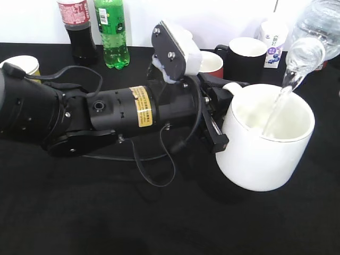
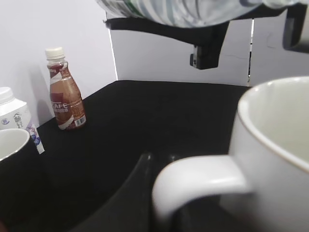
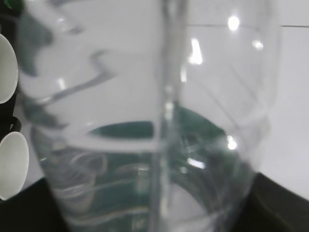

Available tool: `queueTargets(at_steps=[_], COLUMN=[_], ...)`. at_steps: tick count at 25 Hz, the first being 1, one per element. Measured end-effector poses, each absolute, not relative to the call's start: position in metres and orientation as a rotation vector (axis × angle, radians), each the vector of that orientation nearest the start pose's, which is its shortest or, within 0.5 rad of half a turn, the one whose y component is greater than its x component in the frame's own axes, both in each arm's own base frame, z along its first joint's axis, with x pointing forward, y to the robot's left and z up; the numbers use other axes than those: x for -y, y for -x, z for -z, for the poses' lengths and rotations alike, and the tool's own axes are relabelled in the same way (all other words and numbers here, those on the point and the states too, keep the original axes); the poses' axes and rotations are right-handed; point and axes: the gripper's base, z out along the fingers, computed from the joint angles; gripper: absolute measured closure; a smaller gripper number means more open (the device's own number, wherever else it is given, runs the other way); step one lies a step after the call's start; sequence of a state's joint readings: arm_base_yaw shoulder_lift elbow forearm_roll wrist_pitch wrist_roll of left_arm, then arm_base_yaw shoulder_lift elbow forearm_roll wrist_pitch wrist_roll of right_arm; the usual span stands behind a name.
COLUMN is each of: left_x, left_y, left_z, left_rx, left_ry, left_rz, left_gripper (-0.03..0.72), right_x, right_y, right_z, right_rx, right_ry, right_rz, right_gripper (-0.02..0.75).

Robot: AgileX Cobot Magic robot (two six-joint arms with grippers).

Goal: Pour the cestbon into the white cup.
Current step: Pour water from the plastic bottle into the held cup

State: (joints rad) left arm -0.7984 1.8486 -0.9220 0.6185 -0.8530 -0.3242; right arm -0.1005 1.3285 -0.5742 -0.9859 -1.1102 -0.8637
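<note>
The white cup (image 1: 265, 154) is held up above the black table at the right. My left gripper (image 1: 217, 119) is shut on its loop handle, which fills the left wrist view (image 2: 198, 179) beside the cup's rim (image 2: 270, 121). The cestbon (image 1: 313, 26), a clear bottle, is tipped mouth-down above the cup, and a stream of water (image 1: 276, 106) falls into the cup. The bottle's clear body with green label fills the right wrist view (image 3: 145, 121) and hides the jaws there. In the left wrist view the black right gripper (image 2: 207, 43) is clamped on the cestbon (image 2: 183, 9) overhead.
At the back stand a cola bottle (image 1: 77, 26), a bright green soda bottle (image 1: 111, 32), a yellow cup (image 1: 21, 64), a red mug (image 1: 212, 64), a black mug (image 1: 244, 53) and a small white bottle (image 1: 275, 42). A brown drink bottle (image 2: 65, 89) stands by the wall.
</note>
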Motion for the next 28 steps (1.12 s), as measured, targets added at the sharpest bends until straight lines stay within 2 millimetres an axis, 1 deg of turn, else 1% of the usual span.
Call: queueTargets(at_steps=[17, 26, 27, 28], left_x=[0.2999, 0.2999, 0.2999, 0.2999], left_y=[-0.2366, -0.2363, -0.2363, -0.2363], left_z=[-0.204, -0.2038, -0.2038, -0.2038], left_rx=[-1.363, -1.362, -1.362, -1.361], left_ry=[-1.074, -1.079, -1.079, -1.081], left_rz=[0.88, 0.879, 0.879, 0.878], left_gripper=[0.644, 0.644, 0.644, 0.644], right_x=[-0.0403, -0.04, -0.0401, -0.0401], right_y=[-0.2477, -0.2478, -0.2478, -0.2477], right_z=[-0.2831, -0.2837, -0.2838, -0.2839], right_rx=[-0.551, -0.549, -0.554, -0.591], right_ry=[1.352, 1.346, 1.341, 1.318], right_rz=[0.784, 0.79, 0.781, 0.731], right_gripper=[0.248, 0.248, 0.248, 0.248])
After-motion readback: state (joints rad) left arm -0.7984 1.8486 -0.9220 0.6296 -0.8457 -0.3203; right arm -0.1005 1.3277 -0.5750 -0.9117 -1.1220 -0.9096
